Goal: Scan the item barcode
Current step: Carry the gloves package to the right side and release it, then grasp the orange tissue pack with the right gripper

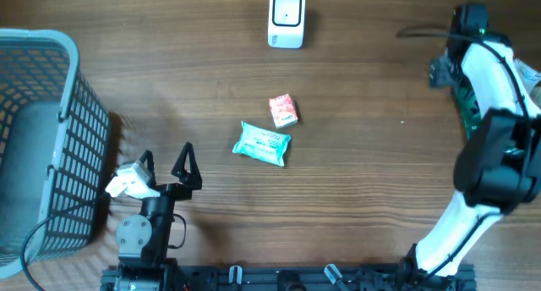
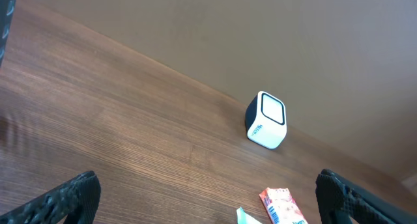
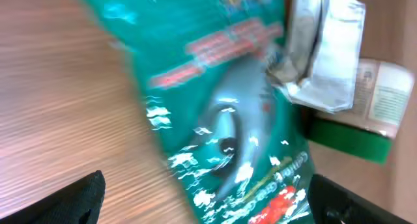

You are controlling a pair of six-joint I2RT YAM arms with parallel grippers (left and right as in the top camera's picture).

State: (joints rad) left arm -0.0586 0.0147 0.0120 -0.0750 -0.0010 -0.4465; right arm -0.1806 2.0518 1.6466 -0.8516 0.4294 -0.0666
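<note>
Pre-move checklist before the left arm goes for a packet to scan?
1. Left fingers open, empty: ok.
2. Scanner upright, nothing in front of it: ok.
3. Red packet and teal packet lying uncovered: ok.
4. Barcode side facing up: cannot tell.
5. Right fingers clear of green bag: cannot tell, view blurred.

grey mesh basket [image 1: 84, 164] at the far left of the wooden table [image 1: 372, 181], partly cut by the frame. thin black cable [image 1: 418, 30] looping from the right arm towards the far right corner. plain tan wall [image 2: 293, 42] beyond the far edge.
</note>
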